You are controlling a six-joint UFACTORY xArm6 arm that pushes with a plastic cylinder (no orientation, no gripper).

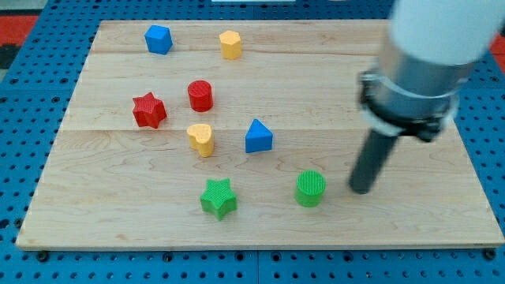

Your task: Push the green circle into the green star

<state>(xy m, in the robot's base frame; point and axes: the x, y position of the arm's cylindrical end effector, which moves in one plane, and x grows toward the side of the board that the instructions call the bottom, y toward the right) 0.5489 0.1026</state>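
Observation:
The green circle (310,188) stands near the view's bottom, right of centre. The green star (218,197) lies to its left, with a clear gap between them. My tip (360,189) rests on the board just to the right of the green circle, a short gap away, at about the same height in the view. The rod rises up and to the right into the arm's white and grey body.
A blue triangle (258,136) sits above the gap between the green blocks. A yellow heart (202,140), a red star (148,110) and a red cylinder (200,95) stand further left. A blue block (158,39) and a yellow block (230,44) are near the top.

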